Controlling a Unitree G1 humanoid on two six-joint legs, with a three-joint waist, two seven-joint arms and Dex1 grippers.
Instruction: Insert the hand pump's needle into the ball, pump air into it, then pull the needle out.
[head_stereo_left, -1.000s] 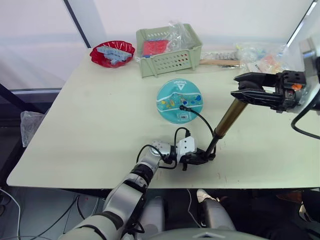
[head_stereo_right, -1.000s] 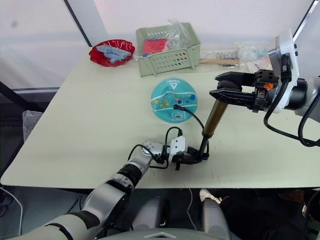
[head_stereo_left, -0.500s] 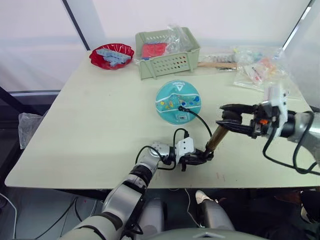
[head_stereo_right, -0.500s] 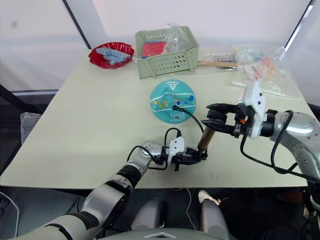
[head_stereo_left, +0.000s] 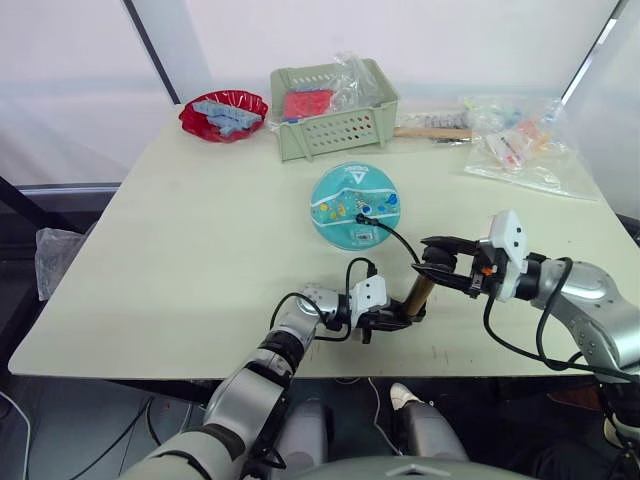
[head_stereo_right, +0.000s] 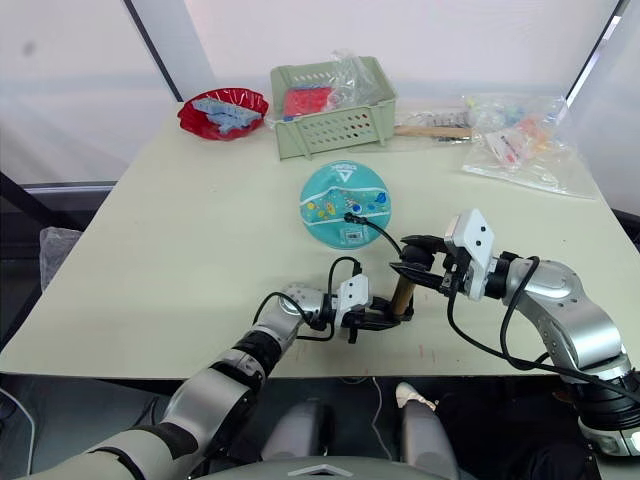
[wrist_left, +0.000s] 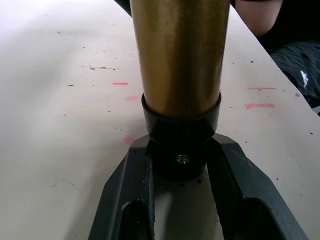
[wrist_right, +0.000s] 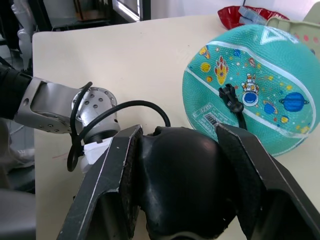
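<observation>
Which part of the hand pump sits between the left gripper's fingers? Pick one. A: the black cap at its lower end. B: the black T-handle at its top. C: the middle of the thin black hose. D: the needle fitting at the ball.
A: the left wrist view shows the left gripper closed on the black bottom cap of the hand pump, just below its brass cylinder, while the right gripper holds the handle.

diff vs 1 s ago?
The right gripper, shut on the T-handle, pushed it down toward the pump's base; much less of the hand pump barrel shows. The left gripper stays clamped on the base, the needle in the ball.
</observation>
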